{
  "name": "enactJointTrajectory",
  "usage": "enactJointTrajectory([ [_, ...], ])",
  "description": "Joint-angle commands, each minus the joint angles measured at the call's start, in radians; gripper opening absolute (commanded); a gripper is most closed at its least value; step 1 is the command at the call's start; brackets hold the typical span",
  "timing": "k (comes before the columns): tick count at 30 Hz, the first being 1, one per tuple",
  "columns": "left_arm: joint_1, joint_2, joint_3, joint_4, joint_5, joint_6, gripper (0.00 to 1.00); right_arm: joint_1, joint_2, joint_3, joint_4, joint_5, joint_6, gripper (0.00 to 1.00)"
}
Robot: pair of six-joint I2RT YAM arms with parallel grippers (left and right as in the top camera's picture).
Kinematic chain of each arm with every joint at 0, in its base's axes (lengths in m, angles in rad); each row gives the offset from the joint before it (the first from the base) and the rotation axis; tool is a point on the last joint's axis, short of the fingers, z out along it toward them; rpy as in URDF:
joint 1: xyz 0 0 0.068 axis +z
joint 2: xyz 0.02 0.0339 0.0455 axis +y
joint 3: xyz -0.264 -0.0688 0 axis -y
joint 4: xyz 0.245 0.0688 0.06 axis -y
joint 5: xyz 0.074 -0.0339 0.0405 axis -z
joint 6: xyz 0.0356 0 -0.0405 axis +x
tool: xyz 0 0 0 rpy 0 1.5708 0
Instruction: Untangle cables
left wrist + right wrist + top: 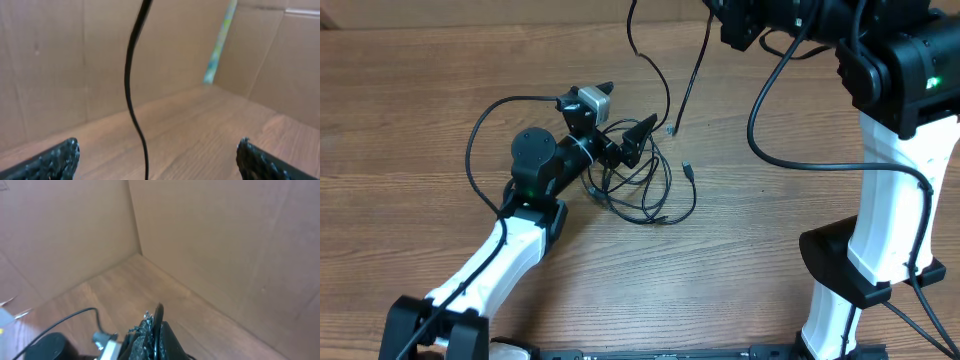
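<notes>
The cables form a loose black clump (642, 190) on the wooden table, just right of my left gripper (626, 110). Two strands rise from it toward the top edge, and one (688, 80) ends in a small plug. My left gripper (157, 146) is open wide and well above the table, with a single strand (130, 90) hanging between its fingers, touching neither. My right gripper (155, 322) is raised and shut on a black cable (158, 314), which is pinched between its fingertips. In the overhead view its fingers lie beyond the top edge.
Cardboard walls (210, 240) enclose the table's far side and corner. The right arm's white base (875, 250) stands at the right, with thick black robot wires (790, 160) looping off it. The left arm's own wire (480, 140) arcs at the left.
</notes>
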Motion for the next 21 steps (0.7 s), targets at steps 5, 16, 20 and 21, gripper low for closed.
enactJointTrajectory([
  [5, 0.004, 0.097, 0.006, 0.198, -0.018, -0.021, 1.0, -0.001, -0.015, 0.023, -0.048, -0.239, 0.001, 0.04],
  [16, 0.004, 0.132, 0.009, 0.259, -0.122, -0.02, 1.0, -0.001, -0.016, 0.023, -0.089, -0.536, 0.001, 0.04],
  [20, 0.004, 0.132, 0.01, 0.312, -0.121, -0.02, 0.95, -0.001, -0.016, 0.023, -0.09, -0.592, 0.001, 0.04],
  [21, 0.004, 0.132, 0.01, 0.316, -0.121, -0.02, 0.91, -0.001, -0.016, 0.023, -0.09, -0.595, 0.001, 0.04],
])
